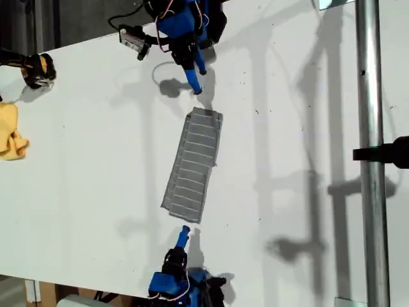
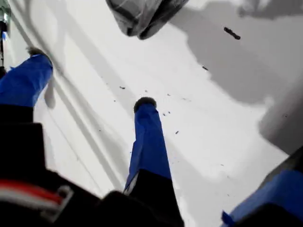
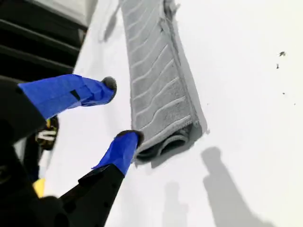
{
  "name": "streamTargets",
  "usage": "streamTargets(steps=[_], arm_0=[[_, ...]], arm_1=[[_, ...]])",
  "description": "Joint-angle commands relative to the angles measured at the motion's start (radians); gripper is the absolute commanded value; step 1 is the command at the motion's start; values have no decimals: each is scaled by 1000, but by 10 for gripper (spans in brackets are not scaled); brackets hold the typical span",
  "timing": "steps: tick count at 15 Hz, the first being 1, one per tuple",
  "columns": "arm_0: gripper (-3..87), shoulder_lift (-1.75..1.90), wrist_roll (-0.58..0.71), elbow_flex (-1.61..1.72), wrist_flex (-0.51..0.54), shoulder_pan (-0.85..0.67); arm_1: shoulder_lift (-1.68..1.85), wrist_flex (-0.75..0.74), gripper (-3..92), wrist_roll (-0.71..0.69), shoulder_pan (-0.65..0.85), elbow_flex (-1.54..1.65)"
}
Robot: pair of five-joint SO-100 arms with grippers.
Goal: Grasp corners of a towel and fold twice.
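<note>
The towel [image 1: 193,165] lies on the white table [image 1: 96,166], folded into a long narrow grey strip with white stripes across it. My first gripper [image 1: 195,86] is at the exterior view's top, a short way off the strip's upper end. It is open, with bare table between its blue fingers [image 2: 150,137] and the towel end [image 2: 142,16] beyond them. My second gripper [image 1: 184,231] is at the exterior view's bottom. It is half open and closing, one fingertip [image 3: 129,138] right beside the layered end of the towel [image 3: 156,80].
A yellow cloth [image 1: 11,131] and a black-and-yellow object [image 1: 38,69] lie at the exterior view's left. A metal pole [image 1: 370,153] with a black clamp [image 1: 386,153] crosses the exterior view's right. A small black device [image 1: 132,38] sits beside the top arm.
</note>
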Motion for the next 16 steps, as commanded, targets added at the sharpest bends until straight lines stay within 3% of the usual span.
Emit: streamTargets(steps=[1, 4, 6, 10, 16], arm_0=[[135, 236, -20, 117, -6, 17], [135, 255, -48, 166, -11, 34], [134, 255, -55, 189, -12, 32], [128, 255, -77, 193, 5, 40], [126, 255, -97, 183, 46, 48]], arm_1=[[-51, -35, 365, 41, -37, 6], [-202, -127, 388, 104, -86, 48], [-483, -224, 413, 127, -83, -8], [-1094, -433, 431, -17, 71, -267], [-1177, -523, 424, -137, 212, -304]])
